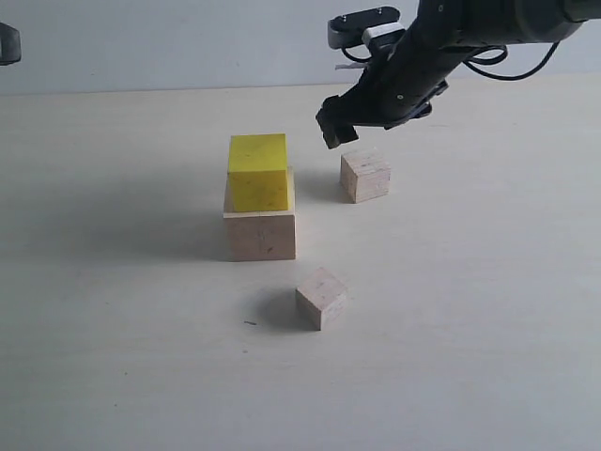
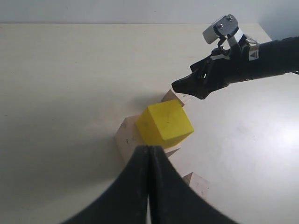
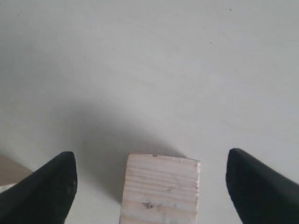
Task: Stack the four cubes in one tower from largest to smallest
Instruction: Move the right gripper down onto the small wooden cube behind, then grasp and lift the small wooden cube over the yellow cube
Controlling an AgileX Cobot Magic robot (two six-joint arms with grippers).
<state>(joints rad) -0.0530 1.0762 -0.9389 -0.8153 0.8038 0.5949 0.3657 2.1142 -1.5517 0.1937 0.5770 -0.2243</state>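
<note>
Nearest to me in the exterior view, the near small cube [image 1: 322, 297] sits alone on the table [image 1: 488, 357], turned with a corner toward the camera. Nothing is touching it.

Just behind it and a little left, the large pale cube [image 1: 261, 233] stands flat on the table. The yellow cube [image 1: 258, 172] rests on top of it, so I have two levels built. A strip of the pale top shows on either side of the yellow one.

Further back and to the right, the far small cube [image 1: 364, 176] stands on the table, apart from the stack.

My right gripper [image 1: 336, 132] hangs just above that cube's back left corner, and I see a gap between them. In the right wrist view the far small cube [image 3: 161, 189] lies between the two dark fingers [image 3: 51, 186], which are spread wide. Bare table shows on both sides, so the right gripper [image 3: 150, 157] is released and holds nothing.

In the left wrist view the left gripper [image 2: 148, 148] has its fingers pressed together with nothing between them. It is raised well above the table and looks down on the yellow cube [image 2: 164, 123] and the large pale cube [image 2: 127, 139]. Beyond them I see the right gripper [image 2: 187, 86] over the far small cube [image 2: 176, 98]. The near small cube [image 2: 198, 183] peeks out beside the left fingers.
</note>
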